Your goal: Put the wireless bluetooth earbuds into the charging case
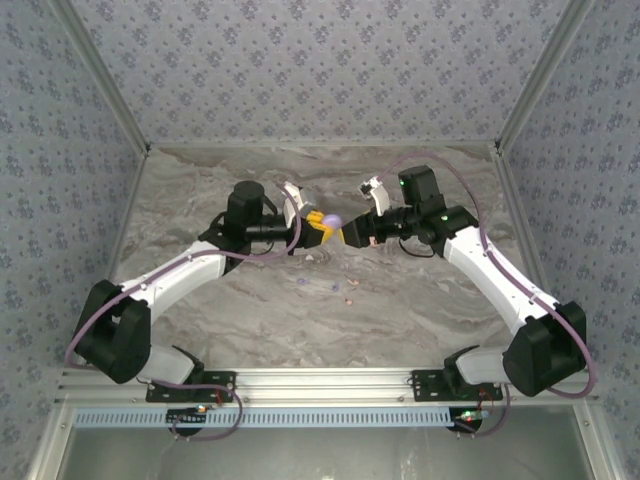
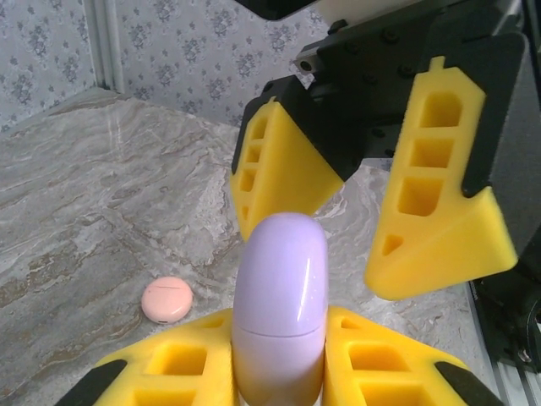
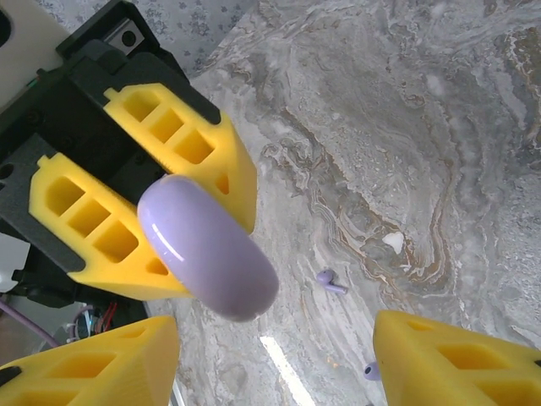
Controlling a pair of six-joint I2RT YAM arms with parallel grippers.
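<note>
Firmly, a glossy lilac oval case (image 2: 281, 288) with a thin seam is gripped by the left gripper (image 2: 279, 364), the right gripper (image 2: 359, 190) is held agape facing it, and tiny stemmed lilac earbuds (image 3: 331, 282) are seen lying loose on the marbled table (image 3: 439, 127).

Marble table (image 1: 420, 310) carries a pink case (image 2: 166, 299) and lilac earbuds (image 3: 330, 282).
</note>
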